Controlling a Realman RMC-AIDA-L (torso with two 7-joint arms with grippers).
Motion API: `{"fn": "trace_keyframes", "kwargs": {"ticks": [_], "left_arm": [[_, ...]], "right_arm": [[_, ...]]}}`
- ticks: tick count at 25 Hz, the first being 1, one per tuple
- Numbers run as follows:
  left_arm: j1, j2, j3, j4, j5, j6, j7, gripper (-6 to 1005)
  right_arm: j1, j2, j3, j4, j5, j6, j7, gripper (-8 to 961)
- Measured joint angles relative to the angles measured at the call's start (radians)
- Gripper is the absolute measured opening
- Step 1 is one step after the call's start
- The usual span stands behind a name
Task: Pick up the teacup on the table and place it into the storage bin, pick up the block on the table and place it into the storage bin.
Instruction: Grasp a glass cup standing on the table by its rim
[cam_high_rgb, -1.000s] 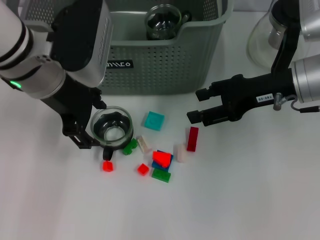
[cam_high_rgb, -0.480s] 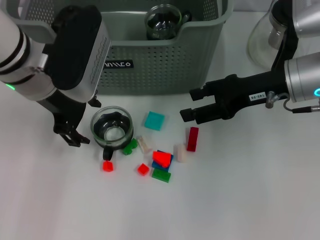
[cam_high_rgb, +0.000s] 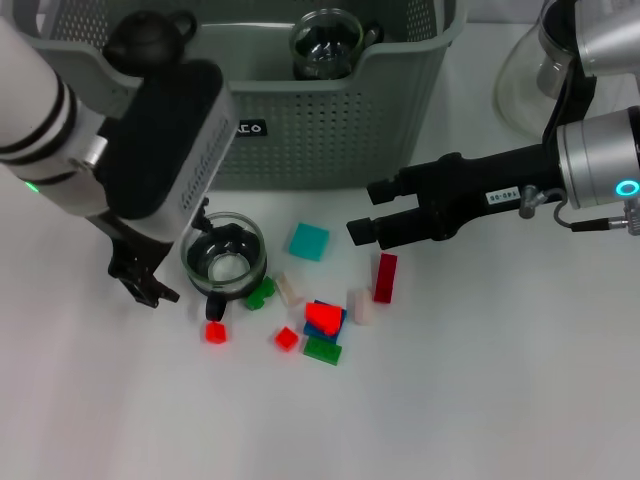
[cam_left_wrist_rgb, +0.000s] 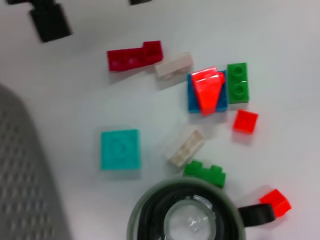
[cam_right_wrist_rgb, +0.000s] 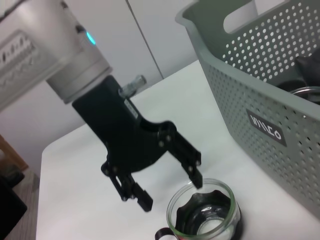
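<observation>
Nearest the robot, a scatter of small bricks lay on the white bench (cam_high_rgb: 480, 400): a light-green brick (cam_high_rgb: 322, 350) at 6 o'clock of the heap, a red wedge (cam_high_rgb: 322, 317) stacked on a blue plate (cam_high_rgb: 333, 313), and a dark-red brick (cam_high_rgb: 385, 277) at 3 o'clock.

The glass teacup (cam_high_rgb: 224, 257) stood upright at 9 o'clock of the heap, its black handle (cam_high_rgb: 213, 304) pointed towards the robot. The left claw (cam_high_rgb: 175, 255) was lowered beside it with its jaws spread wide; one finger (cam_right_wrist_rgb: 187, 159) was seen at the rim, the other clear of the cup, nothing held.

The right claw (cam_high_rgb: 366, 209) hung above the bricks, parted and empty, probably awaiting a block.

Farthest, at 12 o'clock, the storage bin (cam_high_rgb: 330, 130) already contained another glass cup (cam_high_rgb: 325, 42).
</observation>
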Motion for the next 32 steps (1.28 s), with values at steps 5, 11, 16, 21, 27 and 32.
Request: {"fn": "trace_keyframes", "kwargs": {"ticks": [5, 11, 16, 21, 27, 32], "left_arm": [[0.004, 0.0, 0.029, -0.004, -0.005, -0.001, 0.002, 859], [0.012, -0.004, 0.058, -0.021, -0.015, -0.016, 0.0, 857], [0.017, -0.004, 0.089, -0.053, -0.016, -0.053, -0.005, 855], [0.005, -0.004, 0.095, -0.102, -0.018, -0.077, -0.005, 853], [-0.001, -0.003, 0.093, -0.122, -0.015, -0.107, -0.006, 851], [-0.033, 0.002, 0.066, -0.184, -0.008, -0.123, -0.01, 849]], "right_arm": [[0.0, 0.0, -0.003, 0.013, 0.015, 0.019, -0.005, 791], [0.003, 0.0, -0.004, 0.014, 0.015, 0.023, -0.005, 791], [0.001, 0.0, -0.004, 0.015, 0.015, 0.023, -0.006, 791], [-0.003, -0.001, -0.004, 0.015, 0.015, 0.023, -0.006, 791], [-0.007, -0.002, -0.004, 0.016, 0.014, 0.023, -0.01, 791], [-0.008, -0.001, -0.004, 0.024, 0.014, 0.022, -0.018, 791]]}}
